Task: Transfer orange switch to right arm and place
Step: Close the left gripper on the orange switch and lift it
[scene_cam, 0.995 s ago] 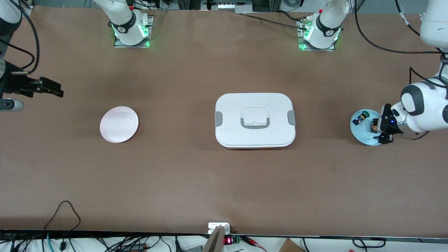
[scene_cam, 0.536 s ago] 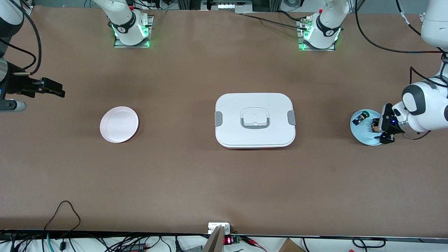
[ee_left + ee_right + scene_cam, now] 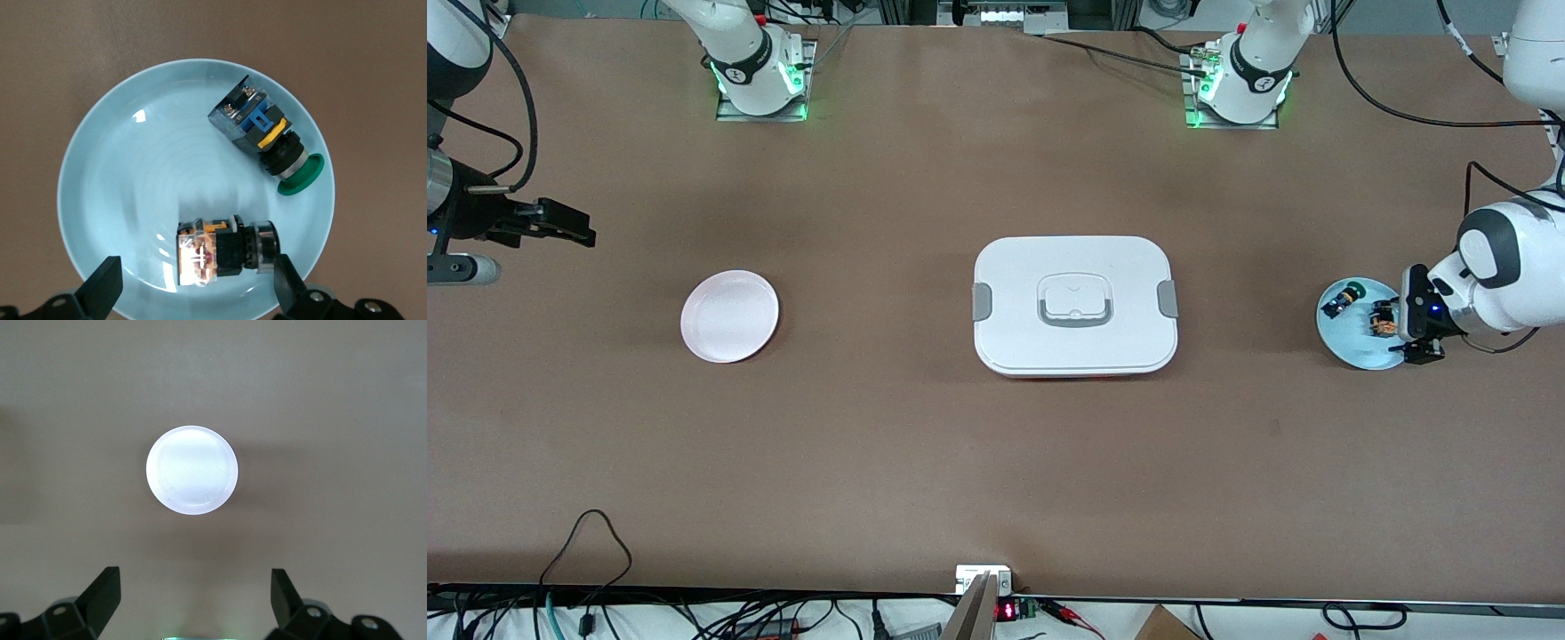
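The orange switch [image 3: 1383, 318] lies on its side on the light blue plate [image 3: 1352, 345] at the left arm's end of the table. My left gripper [image 3: 1412, 327] hangs open just above it. In the left wrist view the orange switch [image 3: 217, 250] sits between the two black fingertips [image 3: 105, 285], which stand wide apart and do not touch it. My right gripper [image 3: 574, 227] is open and holds nothing, up over the table at the right arm's end. Its wrist view looks down on the pink plate [image 3: 192, 470] past the right gripper [image 3: 195, 590].
A second switch with a blue body and green cap [image 3: 267, 137] shares the blue plate [image 3: 120, 180]. A white lidded box [image 3: 1074, 304] with grey clips stands mid-table. The pink plate [image 3: 729, 316] lies toward the right arm's end.
My left gripper has drawn a little toward the left arm's end over the blue plate, so more of the orange switch shows. The right gripper has shifted only slightly.
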Action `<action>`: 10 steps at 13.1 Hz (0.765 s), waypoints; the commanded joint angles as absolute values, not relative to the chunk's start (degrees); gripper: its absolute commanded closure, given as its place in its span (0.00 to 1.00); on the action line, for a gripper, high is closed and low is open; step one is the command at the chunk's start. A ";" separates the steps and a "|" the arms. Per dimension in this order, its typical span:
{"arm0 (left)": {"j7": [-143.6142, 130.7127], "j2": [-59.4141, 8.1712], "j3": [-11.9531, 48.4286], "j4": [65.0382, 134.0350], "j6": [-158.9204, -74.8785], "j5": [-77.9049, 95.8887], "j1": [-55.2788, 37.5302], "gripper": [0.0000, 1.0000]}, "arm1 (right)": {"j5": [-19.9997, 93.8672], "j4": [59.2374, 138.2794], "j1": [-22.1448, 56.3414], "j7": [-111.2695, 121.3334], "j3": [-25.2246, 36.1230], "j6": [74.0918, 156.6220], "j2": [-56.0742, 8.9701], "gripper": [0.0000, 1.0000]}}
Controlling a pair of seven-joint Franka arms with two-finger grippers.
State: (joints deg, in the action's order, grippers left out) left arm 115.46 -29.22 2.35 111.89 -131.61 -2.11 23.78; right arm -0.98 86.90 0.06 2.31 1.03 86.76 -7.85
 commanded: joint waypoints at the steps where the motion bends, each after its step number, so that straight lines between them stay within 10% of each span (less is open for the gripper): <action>1: 113.91 -27.77 2.99 116.18 -134.54 -2.28 26.18 0.00 | -0.26 87.63 -0.09 3.08 0.88 86.40 -6.86 0.00; 10: 113.38 -29.71 3.08 117.07 -137.02 -2.11 27.16 0.00 | -0.26 87.71 -0.09 3.08 0.88 86.40 -7.03 0.00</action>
